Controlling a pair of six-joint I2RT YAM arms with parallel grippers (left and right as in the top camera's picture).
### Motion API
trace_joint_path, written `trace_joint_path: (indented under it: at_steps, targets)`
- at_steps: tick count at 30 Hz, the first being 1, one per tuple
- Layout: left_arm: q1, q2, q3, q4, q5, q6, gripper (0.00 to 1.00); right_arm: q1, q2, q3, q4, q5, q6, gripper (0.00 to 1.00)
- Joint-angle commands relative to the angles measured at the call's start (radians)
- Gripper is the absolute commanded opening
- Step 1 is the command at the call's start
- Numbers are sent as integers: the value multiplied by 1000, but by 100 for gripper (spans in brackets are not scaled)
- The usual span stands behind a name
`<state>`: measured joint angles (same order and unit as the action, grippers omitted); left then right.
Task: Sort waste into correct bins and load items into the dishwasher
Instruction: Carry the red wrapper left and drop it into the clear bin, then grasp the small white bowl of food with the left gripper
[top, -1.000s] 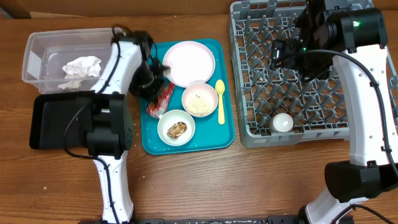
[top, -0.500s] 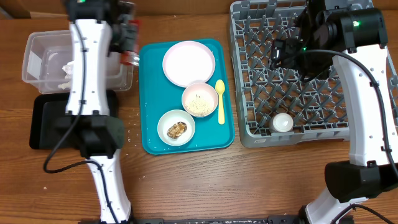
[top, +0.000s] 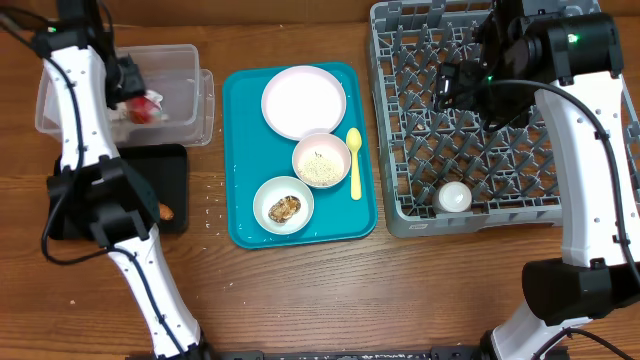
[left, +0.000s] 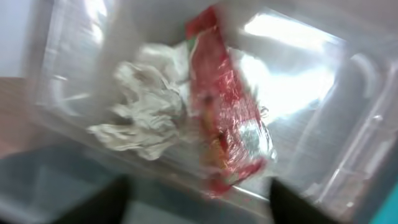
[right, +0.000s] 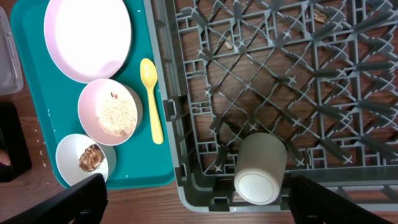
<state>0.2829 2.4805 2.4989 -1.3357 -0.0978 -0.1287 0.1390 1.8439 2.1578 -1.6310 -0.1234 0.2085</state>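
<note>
In the left wrist view my left gripper stands open over the clear tub. Its dark fingertips sit wide apart with nothing between them. Just beyond them, inside the tub, the red-and-white wrapper lies next to the crumpled white napkin. Overhead, the left gripper hangs above the tub, with the wrapper below it. My right gripper is open above the grey dish rack, empty. A white cup stands by the rack's near edge.
The teal tray carries a pale pink plate, a bowl of rice, a bowl with a brown food piece and a yellow spoon. A black tray below the tub holds a brown stick.
My left arm swung from the teal tray to above the clear tub carrying the wrapper, then opened; the wrapper is now in the tub. The right arm has not moved.
</note>
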Motion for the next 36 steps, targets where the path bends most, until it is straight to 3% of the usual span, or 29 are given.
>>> trace_joint_path:
  at_steps: [1,4,11,14,18,24,28,31,36]
  targets:
    - [-8,-11,25,14,21,6,100,5,-3,13,5,-2,1,95]
    - [-9,-23,105,-16,44,24,100,5,-3,13,5,-2,1,95]
    - [-58,-153,326,-269,345,100,100,5,-3,13,10,-2,1,95]
    - [-109,-214,350,-354,351,126,100,5,-3,13,16,-2,1,95]
    - [-217,-313,305,-354,394,150,100,5,-3,13,6,-2,0,95]
    - [-435,-479,68,-354,223,79,100,5,-3,13,-39,-2,0,95]
    - [-561,-551,-169,-354,221,-1,97,5,-3,13,-24,-2,0,95]
    - [-655,-559,-319,-344,204,-49,93,5,-3,13,-17,-2,0,95]
    - [-824,-558,-600,-222,20,-198,93,5,-3,13,-17,-2,0,96]
